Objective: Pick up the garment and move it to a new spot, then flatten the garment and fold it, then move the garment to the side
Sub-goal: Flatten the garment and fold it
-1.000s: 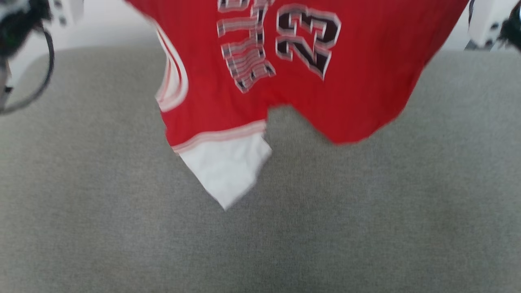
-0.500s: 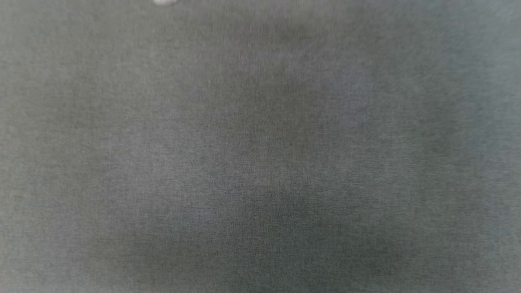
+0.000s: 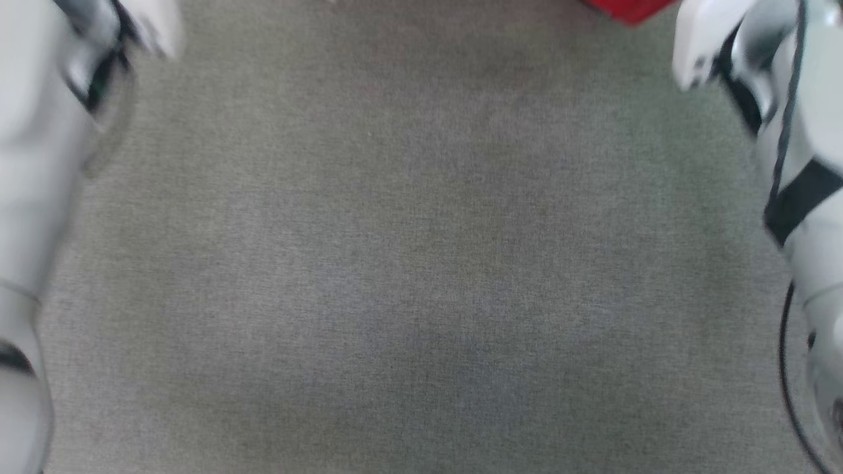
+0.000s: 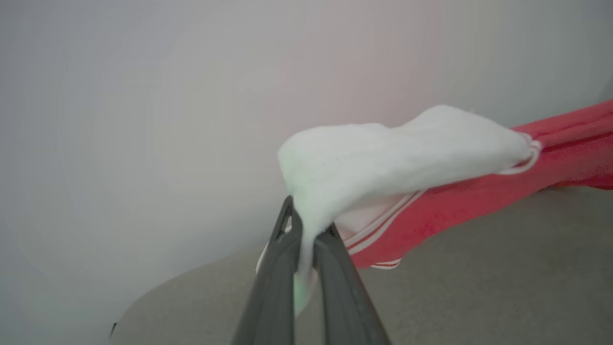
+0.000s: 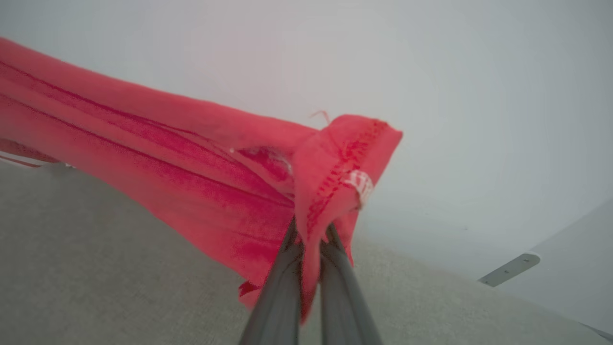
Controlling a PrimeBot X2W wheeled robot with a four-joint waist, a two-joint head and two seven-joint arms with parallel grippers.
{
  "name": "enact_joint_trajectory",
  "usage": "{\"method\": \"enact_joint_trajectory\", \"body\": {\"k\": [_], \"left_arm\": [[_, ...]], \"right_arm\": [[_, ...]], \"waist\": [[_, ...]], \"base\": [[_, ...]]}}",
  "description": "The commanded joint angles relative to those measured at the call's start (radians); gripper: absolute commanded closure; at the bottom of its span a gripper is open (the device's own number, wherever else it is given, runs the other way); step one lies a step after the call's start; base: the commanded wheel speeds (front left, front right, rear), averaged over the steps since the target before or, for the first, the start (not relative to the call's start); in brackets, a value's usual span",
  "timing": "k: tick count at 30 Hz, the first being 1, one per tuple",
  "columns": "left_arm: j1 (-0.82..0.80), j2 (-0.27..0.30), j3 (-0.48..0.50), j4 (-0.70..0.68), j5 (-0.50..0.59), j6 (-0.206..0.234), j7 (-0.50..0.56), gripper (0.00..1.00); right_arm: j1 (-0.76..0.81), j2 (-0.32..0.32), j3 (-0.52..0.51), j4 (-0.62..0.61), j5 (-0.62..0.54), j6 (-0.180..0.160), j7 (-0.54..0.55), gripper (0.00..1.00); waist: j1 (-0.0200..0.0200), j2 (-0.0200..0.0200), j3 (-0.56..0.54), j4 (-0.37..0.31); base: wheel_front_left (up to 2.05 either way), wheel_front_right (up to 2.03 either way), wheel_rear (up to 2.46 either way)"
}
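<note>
Left wrist view: left pincer (image 4: pixel 309 218) clamps garment (image 4: pixel 455 203) sleeve | right pincer (image 5: pixel 311 229) clamps its hem

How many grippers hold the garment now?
2: left gripper pinches the garment by its white sleeve; right gripper pinches its red hem.
</note>
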Motion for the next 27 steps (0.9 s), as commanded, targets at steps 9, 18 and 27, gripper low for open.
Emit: {"method": "enact_joint_trajectory", "body": {"k": [9,18,27], "left_arm": [[0.333,0.167,-0.140,-0.319,-0.286,0.005,0.332,1.00],[0.609,0.332,-0.161,-0.692,-0.404,0.146,0.499,1.00],[0.912,0.511,-0.169,-1.089,-0.486,0.405,0.495,1.00]], "right_arm": [[0.251,-0.045,0.085,-0.040,0.209,-0.006,0.121,1.00],[0.530,-0.152,0.177,-0.308,0.397,-0.006,0.282,1.00],[0.866,-0.235,0.090,-0.653,0.484,-0.006,0.504,1.00]], "waist": [[0.0000,0.0000,-0.114,0.014],[0.0000,0.0000,-0.175,0.018],[0.0000,0.0000,-0.221,0.004]], "base": [[0.00,0.00,0.00],[0.00,0.00,0.00],[0.00,0.00,0.00]]}}
